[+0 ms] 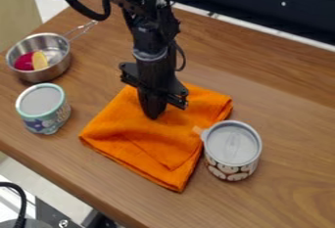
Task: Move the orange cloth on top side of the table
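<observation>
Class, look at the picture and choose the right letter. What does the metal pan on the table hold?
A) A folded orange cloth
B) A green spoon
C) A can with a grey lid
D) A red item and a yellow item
D: inside the metal pan lie a red item and a yellow item.

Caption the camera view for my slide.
Gripper at the orange cloth; teal-rimmed can and pot to the left, brown-patterned can to the right.
</observation>
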`<action>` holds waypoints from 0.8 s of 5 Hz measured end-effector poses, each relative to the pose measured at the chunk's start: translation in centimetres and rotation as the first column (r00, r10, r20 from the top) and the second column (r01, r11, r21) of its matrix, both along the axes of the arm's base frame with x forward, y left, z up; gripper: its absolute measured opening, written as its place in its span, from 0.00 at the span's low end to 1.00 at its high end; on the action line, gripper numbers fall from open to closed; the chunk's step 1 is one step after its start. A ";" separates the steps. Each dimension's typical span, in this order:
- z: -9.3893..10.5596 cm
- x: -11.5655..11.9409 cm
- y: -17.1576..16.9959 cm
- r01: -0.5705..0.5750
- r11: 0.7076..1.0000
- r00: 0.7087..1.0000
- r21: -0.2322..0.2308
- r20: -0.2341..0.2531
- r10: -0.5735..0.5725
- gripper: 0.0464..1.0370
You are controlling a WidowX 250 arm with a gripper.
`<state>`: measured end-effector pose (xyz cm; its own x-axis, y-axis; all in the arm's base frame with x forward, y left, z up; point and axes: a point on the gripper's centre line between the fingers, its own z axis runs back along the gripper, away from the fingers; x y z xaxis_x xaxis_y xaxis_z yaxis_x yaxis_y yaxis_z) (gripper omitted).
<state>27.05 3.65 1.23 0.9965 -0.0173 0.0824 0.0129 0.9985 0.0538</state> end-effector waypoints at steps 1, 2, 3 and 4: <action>-0.2 1.8 0.1 -0.002 1.000 1.000 0.006 0.020 0.002 0.01; 0.0 4.1 0.1 0.025 1.000 0.997 -0.002 0.071 -0.025 0.01; 0.5 6.8 0.3 0.015 1.000 0.995 -0.010 0.103 -0.014 0.01; 0.5 8.9 0.1 0.004 1.000 0.994 0.003 0.109 -0.004 0.01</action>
